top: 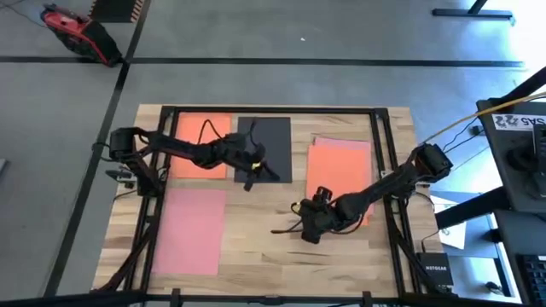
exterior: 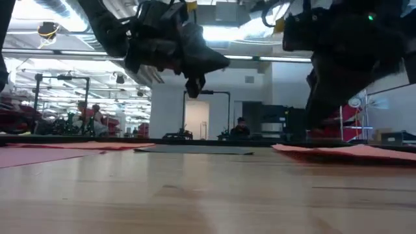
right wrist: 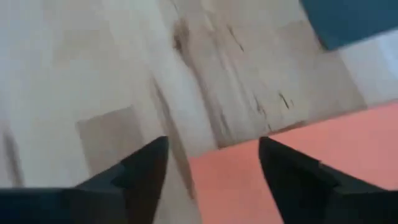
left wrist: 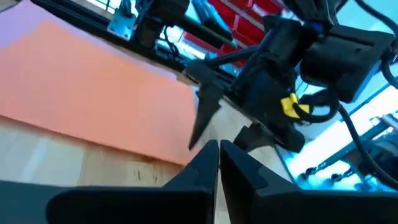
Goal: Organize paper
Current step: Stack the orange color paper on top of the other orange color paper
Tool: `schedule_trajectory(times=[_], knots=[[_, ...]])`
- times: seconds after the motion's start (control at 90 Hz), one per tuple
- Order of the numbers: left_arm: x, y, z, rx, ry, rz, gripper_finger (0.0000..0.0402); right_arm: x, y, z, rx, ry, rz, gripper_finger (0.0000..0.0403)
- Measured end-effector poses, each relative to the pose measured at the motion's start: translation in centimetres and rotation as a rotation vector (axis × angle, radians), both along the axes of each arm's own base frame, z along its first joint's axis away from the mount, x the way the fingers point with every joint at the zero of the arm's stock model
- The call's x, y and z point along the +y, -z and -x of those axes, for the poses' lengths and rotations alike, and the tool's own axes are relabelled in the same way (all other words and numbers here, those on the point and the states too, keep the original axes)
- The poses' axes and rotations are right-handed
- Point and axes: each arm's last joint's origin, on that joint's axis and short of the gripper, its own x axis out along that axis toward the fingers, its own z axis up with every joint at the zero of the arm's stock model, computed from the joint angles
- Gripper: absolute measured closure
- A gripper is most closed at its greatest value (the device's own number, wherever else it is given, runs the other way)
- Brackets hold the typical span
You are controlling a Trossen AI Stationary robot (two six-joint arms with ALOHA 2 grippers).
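Several paper sheets lie flat on the wooden table (top: 281,256): an orange one (top: 200,145) at the far left, a black one (top: 271,141) beside it, another orange one (top: 341,166) at the right, and a pink one (top: 192,230) at the near left. My left gripper (top: 250,181) hangs shut above the black sheet's near edge (exterior: 195,149), clear of it. My right gripper (top: 290,228) stands open over bare wood near the table's middle. In its wrist view a salmon sheet's corner (right wrist: 298,162) shows between its fingers.
A black frame of rails (top: 380,170) runs around the table's work area. Bare wood (top: 273,256) lies between the pink sheet and the right orange sheet. People and equipment (exterior: 240,127) show in the room far behind the table.
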Motion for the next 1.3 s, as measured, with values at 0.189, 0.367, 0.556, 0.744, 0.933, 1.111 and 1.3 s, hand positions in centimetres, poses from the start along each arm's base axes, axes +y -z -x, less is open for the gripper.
schedule_trajectory(times=[0.189,0.367,0.556,0.744,0.933,1.111,1.3], knots=[[-0.6,0.4,0.0,0.033,0.026,-0.022,0.0402,1.2,2.1,0.3,0.042,0.01,0.043,0.0117],[-1.2,0.4,0.0,0.03,0.049,-0.042,0.0402,1.1,3.1,0.6,0.051,0.077,0.143,0.0134],[-1.3,0.5,0.0,0.036,0.054,-0.046,0.0402,0.9,3.4,0.7,0.057,0.093,0.171,0.0244],[-1.4,0.1,0.1,0.022,0.053,-0.045,0.0402,1.3,1.7,0.0,0.09,0.081,0.197,0.0389],[-1.3,-1.6,0.5,-0.019,0.034,-0.026,0.0402,1.9,-1.1,-1.4,0.084,0.05,0.208,0.0392],[-0.7,-3.9,1.4,-0.071,-0.005,-0.007,0.0402,1.2,-3.1,-3.0,0.061,0.056,0.21,0.04],[-0.5,-4.2,2.4,-0.05,0.016,-0.187,0.0402,-0.4,-4.9,-4.9,0.044,0.022,0.218,0.0402]])
